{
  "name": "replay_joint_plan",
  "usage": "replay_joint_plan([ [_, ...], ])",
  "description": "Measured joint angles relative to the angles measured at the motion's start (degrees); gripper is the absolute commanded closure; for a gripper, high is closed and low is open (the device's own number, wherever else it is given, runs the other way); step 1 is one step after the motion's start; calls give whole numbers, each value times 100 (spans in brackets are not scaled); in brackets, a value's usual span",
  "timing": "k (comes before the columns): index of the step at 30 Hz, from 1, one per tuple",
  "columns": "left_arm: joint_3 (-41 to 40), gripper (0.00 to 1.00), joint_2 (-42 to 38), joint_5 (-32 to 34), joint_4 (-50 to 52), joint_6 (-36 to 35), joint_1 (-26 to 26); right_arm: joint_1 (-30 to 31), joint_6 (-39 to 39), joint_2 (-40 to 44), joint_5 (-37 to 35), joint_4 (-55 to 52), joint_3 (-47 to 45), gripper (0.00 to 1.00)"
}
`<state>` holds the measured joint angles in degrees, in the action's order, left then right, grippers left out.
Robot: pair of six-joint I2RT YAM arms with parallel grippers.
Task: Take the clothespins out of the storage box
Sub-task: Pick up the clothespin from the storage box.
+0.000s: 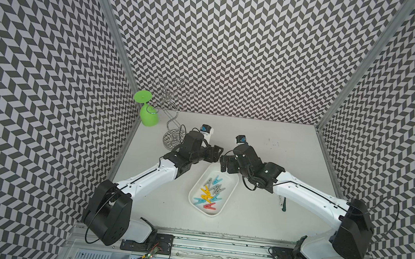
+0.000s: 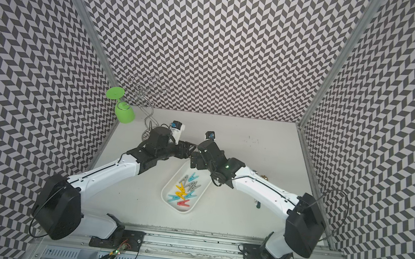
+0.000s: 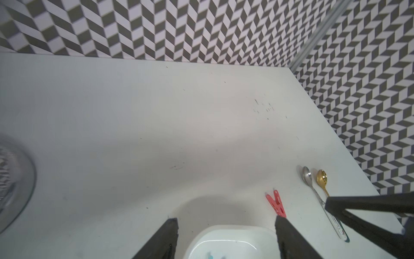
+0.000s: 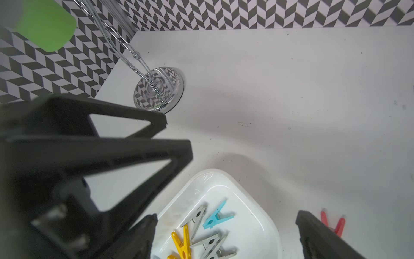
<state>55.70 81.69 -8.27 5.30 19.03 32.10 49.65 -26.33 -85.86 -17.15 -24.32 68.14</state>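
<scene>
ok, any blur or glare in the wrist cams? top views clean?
Left wrist view: chrome stand base at the frame edge is blurred, red clothespin sharp. Right wrist view: green cup badly out of focus, glare streaks on the storage box rim. Both top views: sharp, evenly lit.

Table (image 1: 266, 142) bears box (image 1: 197, 185); red clothespin (image 3: 276, 205); spoons (image 3: 307, 177); wire stand (image 4: 159, 89).

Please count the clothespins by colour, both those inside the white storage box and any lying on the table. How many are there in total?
Grey clothespins: 3
Teal clothespins: 3
Yellow clothespins: 2
Red clothespins: 2, one in the storage box and one on the table
Total: 10
</scene>
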Motion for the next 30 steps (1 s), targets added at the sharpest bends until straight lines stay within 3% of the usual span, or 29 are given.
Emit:
replay_joint_plan([
  [6, 348, 45, 675, 284, 662, -57, 605, -378, 341, 365, 66, -155, -413, 0],
  [15, 358, 59, 1360, 479, 1134, -149, 931, -1209, 643, 1325, 573, -101, -1082, 21],
  [21, 378, 62, 1694, 693, 1158, -116, 1067, -1484, 710, 1698, 874, 31, -1613, 35],
  [30, 413, 61, 1775, 1294, 1338, 7, 1110, -1572, 730, 1722, 1014, 42, -1768, 36],
])
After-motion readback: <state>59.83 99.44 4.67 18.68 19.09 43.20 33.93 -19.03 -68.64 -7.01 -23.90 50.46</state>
